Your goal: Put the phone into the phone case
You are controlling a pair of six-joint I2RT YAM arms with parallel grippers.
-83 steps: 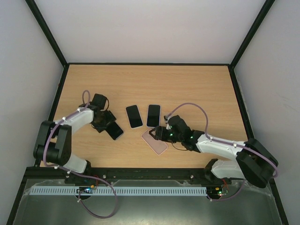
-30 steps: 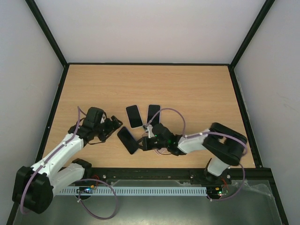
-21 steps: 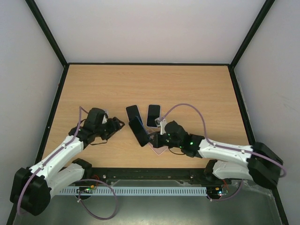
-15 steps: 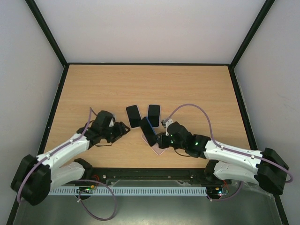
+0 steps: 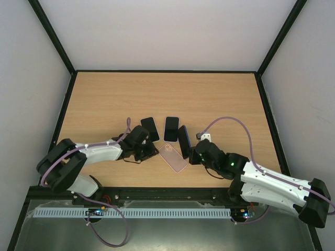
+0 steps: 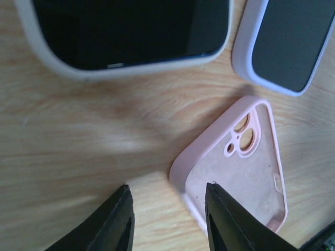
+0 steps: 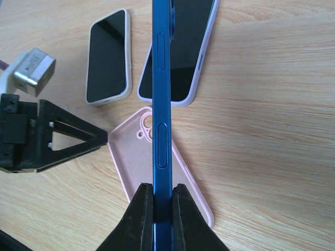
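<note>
The blue phone [image 7: 162, 104] stands on its edge above the table, with my right gripper [image 7: 162, 201] shut on its lower end. In the top view the phone [image 5: 183, 141] rises just right of the empty pink phone case [image 5: 173, 157], which lies flat with its inside up. My left gripper [image 6: 167, 217] is low at the case's [image 6: 241, 178] near-left edge, open. One fingertip [image 6: 118, 225] is over the wood, the other over the case's inside, and the case wall runs between them.
Two other phones lie face up just behind the case: one in a white case [image 5: 149, 129] and one in a pale lilac case [image 5: 171, 128]. Black frame rails border the wooden table [image 5: 220, 99].
My right gripper has carried the phone from left of the pink case to its right side, tipping it upright. My left arm has swung right to the case and its jaws have narrowed.
</note>
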